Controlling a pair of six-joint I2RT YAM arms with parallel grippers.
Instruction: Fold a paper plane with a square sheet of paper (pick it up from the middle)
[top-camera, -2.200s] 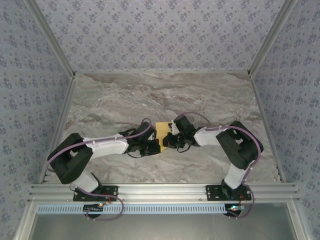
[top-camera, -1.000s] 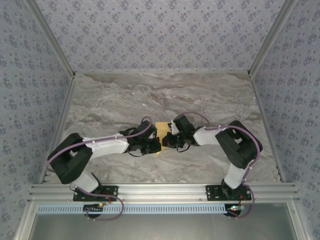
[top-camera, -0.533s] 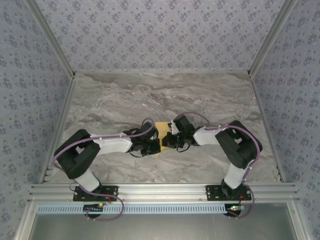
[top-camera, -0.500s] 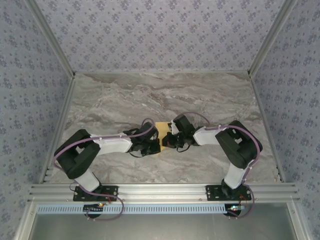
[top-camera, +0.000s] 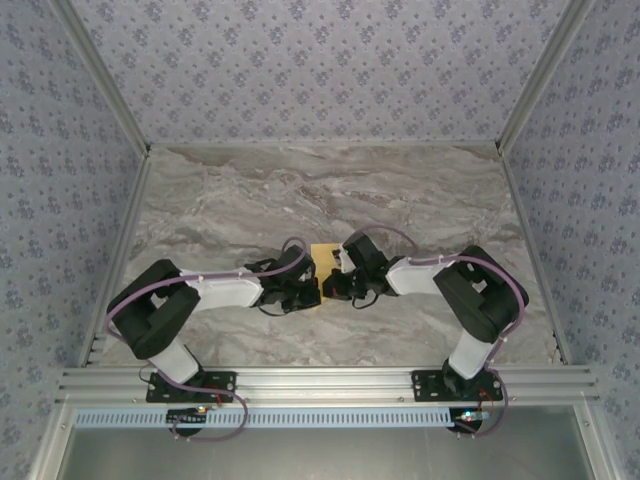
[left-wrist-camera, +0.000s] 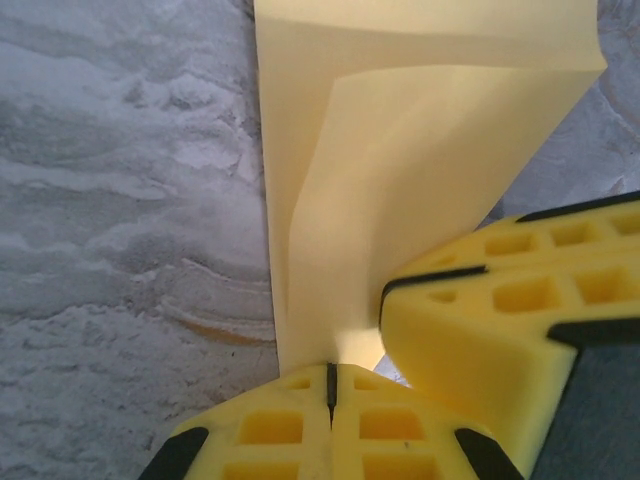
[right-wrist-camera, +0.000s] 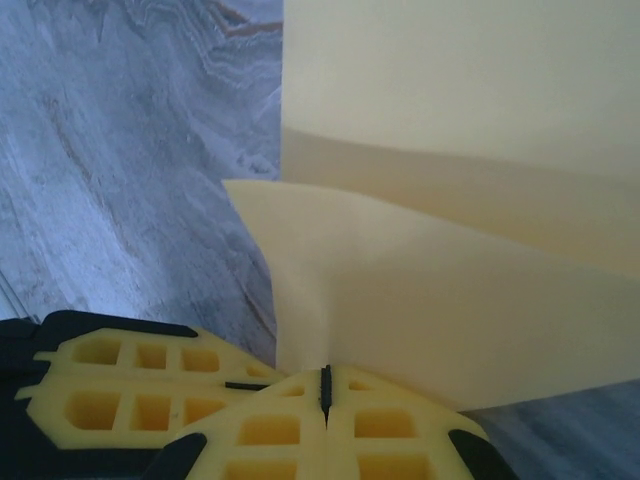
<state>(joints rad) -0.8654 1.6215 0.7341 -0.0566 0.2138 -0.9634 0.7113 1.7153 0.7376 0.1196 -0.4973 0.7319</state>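
Observation:
The square sheet of paper (top-camera: 323, 257) is mustard yellow and lies at the middle of the marble table, partly folded with a flap raised. My left gripper (top-camera: 316, 291) and right gripper (top-camera: 333, 286) meet tip to tip at its near edge. In the left wrist view the left gripper (left-wrist-camera: 330, 381) is shut on the near corner of the sheet (left-wrist-camera: 420, 150), and the right gripper's yellow fingers (left-wrist-camera: 500, 330) crowd in from the right. Seen from the right wrist, the right gripper (right-wrist-camera: 325, 388) is shut on the lifted flap of the sheet (right-wrist-camera: 450, 290), with the left gripper's fingers (right-wrist-camera: 130, 380) beside it.
The marble tabletop (top-camera: 300, 190) stretches behind the paper to the patterned back wall. Aluminium rails (top-camera: 320, 380) run along the near edge, where both arm bases are bolted. Patterned side walls close in the left and right.
The left arm's elbow has swung inward toward the centre. The right wrist has edged slightly left. Both grippers stay shut on the paper, which has barely moved.

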